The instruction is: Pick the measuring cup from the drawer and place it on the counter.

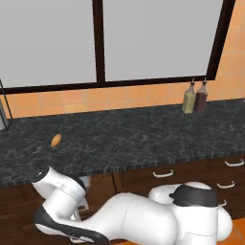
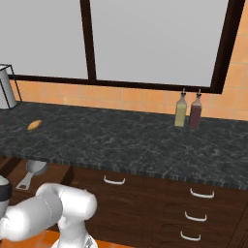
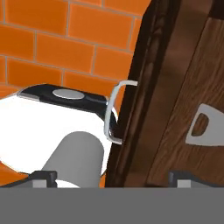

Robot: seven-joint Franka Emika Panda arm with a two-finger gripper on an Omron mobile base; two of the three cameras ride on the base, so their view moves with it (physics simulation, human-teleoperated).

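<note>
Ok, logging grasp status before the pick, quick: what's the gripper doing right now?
Gripper: open and empty, its fingertips wide apart above the open drawer; the measuring cup lies inside, not gripped.

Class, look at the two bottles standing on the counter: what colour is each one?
The left bottle is yellow-green, the right bottle dark red-brown; the right base view shows it best.
</note>
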